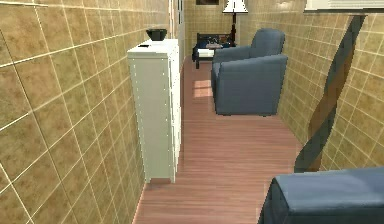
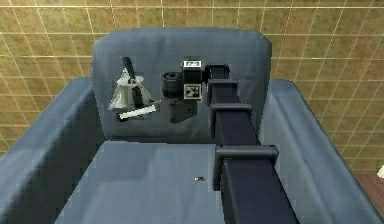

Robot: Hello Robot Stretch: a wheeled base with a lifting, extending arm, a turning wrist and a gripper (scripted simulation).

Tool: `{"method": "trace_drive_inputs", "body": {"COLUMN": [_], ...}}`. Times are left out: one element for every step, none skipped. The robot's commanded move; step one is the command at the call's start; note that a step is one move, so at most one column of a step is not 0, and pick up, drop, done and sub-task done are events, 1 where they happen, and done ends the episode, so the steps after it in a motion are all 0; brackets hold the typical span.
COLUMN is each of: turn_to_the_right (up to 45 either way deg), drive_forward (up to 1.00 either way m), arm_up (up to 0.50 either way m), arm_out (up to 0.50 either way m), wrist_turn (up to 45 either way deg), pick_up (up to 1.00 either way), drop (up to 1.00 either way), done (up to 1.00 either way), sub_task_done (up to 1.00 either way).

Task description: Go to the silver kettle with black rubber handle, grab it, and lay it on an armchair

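One stiff, slick kettle (image 2: 127, 93) at our tool (image 2: 156, 100), we'd grab its rubber handle (image 2: 127, 67); can't tell if it's held.

The arm (image 2: 243, 150) was a dark, squared bar built of nested box sections, each ending in a thicker collar. Near its tip sat two small white squares (image 2: 190, 92) with black marks, beside the gripper (image 2: 150, 100), a dark, stubby block.

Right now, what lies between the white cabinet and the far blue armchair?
Bare wooden floor between cabinet and armchair, in the forward view.
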Motion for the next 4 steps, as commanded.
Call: {"method": "trace_drive_inputs", "body": {"turn_to_the_right": [0.0, 0.0, 0.0, 0.0], "drive_forward": [0.00, 0.00, 0.00, 0.00], "arm_up": [0.00, -0.18, -0.32, 0.00], "arm_out": [0.00, 0.00, 0.00, 0.00], "wrist_turn": [39.0, 0.0, 0.0, 0.0], "pick_up": [0.00, 0.00, 0.00, 0.00], "drop": [0.00, 0.00, 0.00, 1.00], "done": [0.00, 0.00, 0.00, 0.00], "sub_task_done": [0.00, 0.00, 0.00, 0.00]}}
